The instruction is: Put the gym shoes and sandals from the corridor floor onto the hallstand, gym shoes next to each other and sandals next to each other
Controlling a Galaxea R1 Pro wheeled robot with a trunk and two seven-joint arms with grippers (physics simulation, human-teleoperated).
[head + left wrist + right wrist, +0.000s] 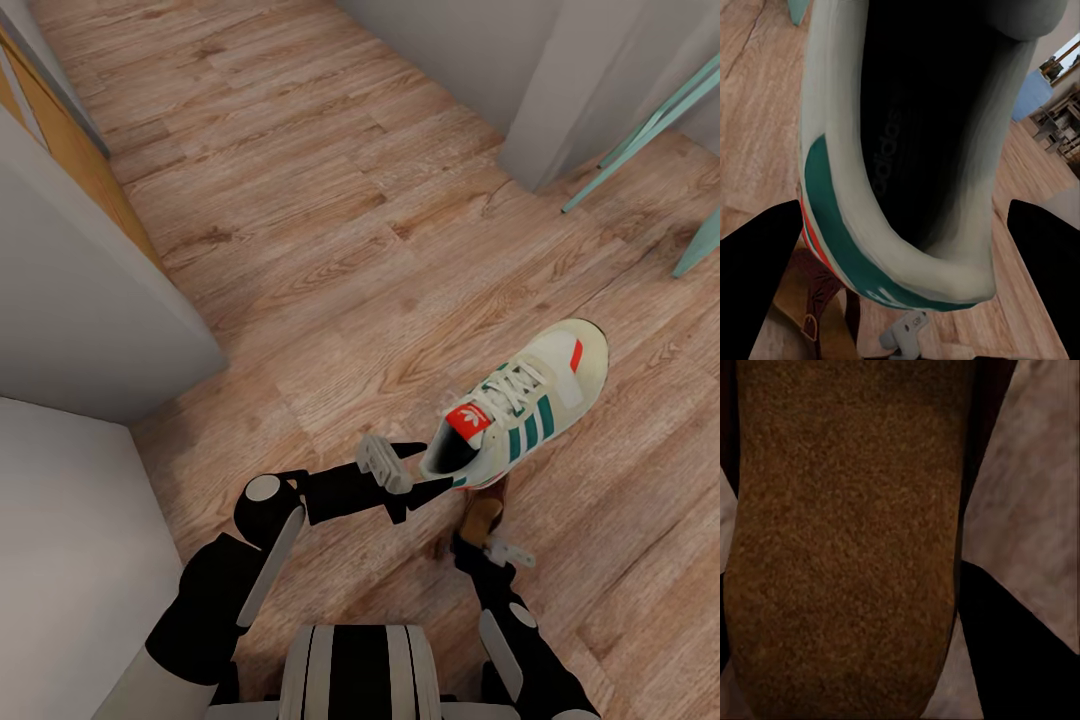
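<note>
Head view: left gripper (432, 470) pinches the gym shoe (525, 405) by its heel, lifted off the corridor floor (300, 230) toward two o'clock. Left wrist view: fingers (757, 277) straddle the shoe's opening. Right wrist view: right gripper (844, 660) clamps a sandal (847, 525), ready to carry to the rack.

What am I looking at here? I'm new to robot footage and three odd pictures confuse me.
These are simulator renders from a two-armed wheeled robot. The big picture comes from its head camera, looking down over both dark arms at a wood plank floor. The other two come from cameras near each gripper. The left gripper holds a cream gym shoe with green stripes by its heel end, lifted off the floor; its wrist camera looks straight into the shoe's opening. The right gripper holds a brown sandal, whose tan footbed sits close before that wrist camera. Pale walls border the corridor.
</note>
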